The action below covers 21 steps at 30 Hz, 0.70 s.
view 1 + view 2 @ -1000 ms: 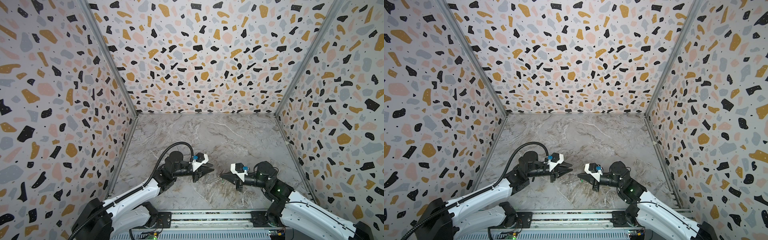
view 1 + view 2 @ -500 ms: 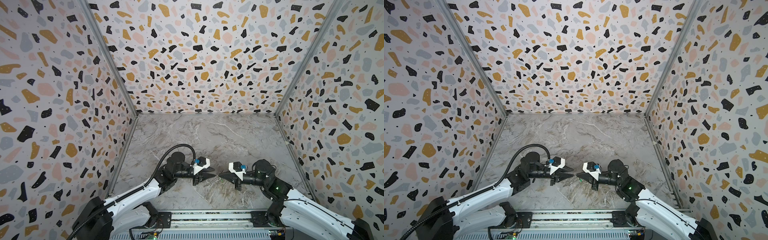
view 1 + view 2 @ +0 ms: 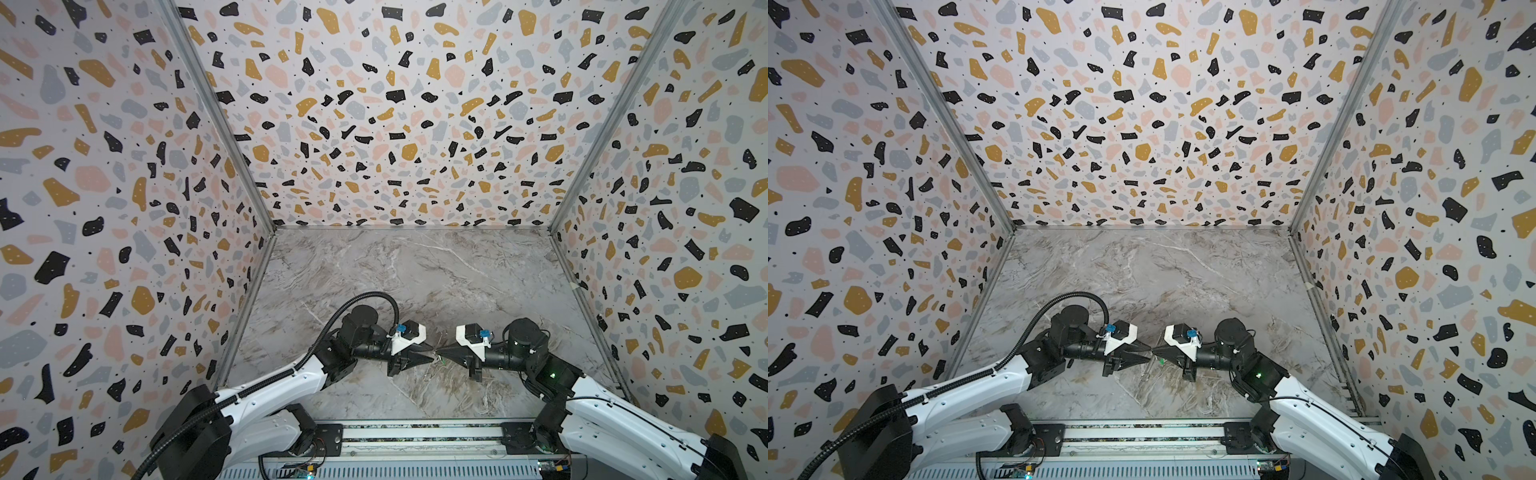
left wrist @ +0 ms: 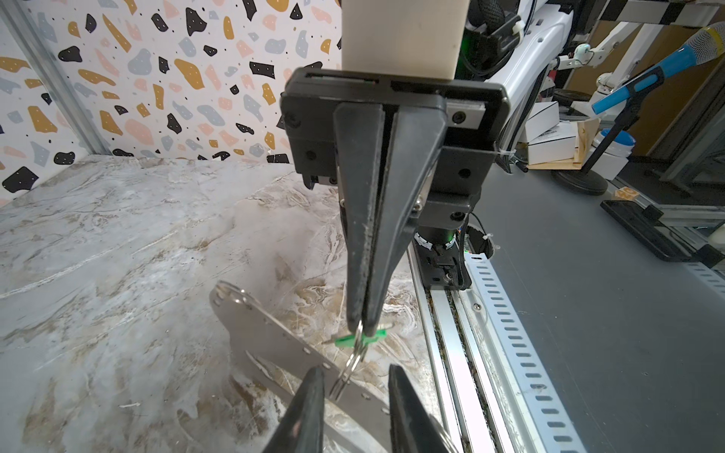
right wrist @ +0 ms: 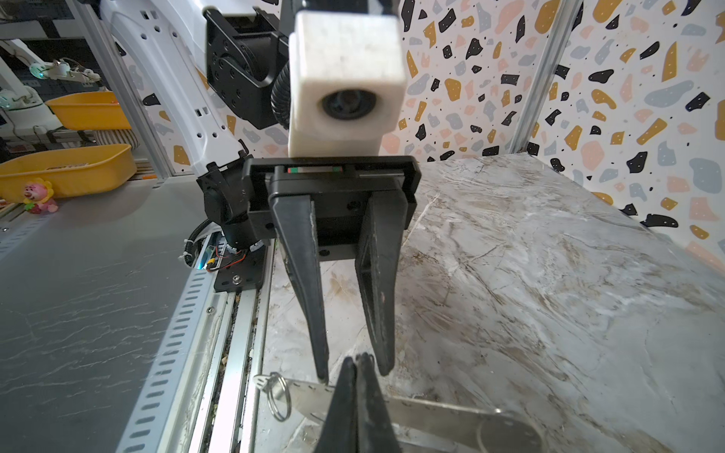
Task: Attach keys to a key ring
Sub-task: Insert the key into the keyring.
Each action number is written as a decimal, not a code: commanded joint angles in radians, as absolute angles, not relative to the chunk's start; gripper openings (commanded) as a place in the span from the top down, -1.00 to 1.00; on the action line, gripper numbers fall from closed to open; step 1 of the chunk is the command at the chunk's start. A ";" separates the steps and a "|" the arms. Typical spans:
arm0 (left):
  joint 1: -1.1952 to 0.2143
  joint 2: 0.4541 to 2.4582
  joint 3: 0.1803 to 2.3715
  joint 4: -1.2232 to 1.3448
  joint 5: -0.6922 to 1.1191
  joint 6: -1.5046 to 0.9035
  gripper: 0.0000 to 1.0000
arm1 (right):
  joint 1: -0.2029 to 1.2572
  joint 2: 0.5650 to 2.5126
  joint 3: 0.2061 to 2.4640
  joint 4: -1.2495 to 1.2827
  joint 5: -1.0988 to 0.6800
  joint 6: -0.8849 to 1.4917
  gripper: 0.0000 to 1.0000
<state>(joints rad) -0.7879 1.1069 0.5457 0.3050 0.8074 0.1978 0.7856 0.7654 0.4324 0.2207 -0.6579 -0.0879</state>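
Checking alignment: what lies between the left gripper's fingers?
Left wrist view: a wire ring, hanging with the green key from the shut right gripper.

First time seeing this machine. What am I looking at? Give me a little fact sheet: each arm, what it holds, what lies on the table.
Right end effector: shut, pinching a thin wire ring at its tip
Green key: at that same tip, against the ring; threaded or not, cannot tell
Left end effector: open, a finger on either side of the ring's free end
Flat metal piece: lying on the marble table beneath the tips, small holes along one edge
Arms: meeting tip to tip
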 commanded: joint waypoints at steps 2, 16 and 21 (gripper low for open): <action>-0.796 1.118 0.584 0.328 0.819 0.212 0.42 | 0.788 0.762 0.476 0.268 -0.680 -0.089 1.00; -0.802 1.132 0.598 0.312 0.822 0.219 0.70 | 0.787 0.762 0.472 0.267 -0.677 -0.089 1.00; -0.802 1.129 0.600 0.310 0.823 0.221 0.81 | 0.788 0.762 0.470 0.267 -0.673 -0.087 1.00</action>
<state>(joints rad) -0.7959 1.1328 0.5682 0.2974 0.8070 0.2054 0.7856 0.7685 0.4324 0.2390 -0.6628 -0.0879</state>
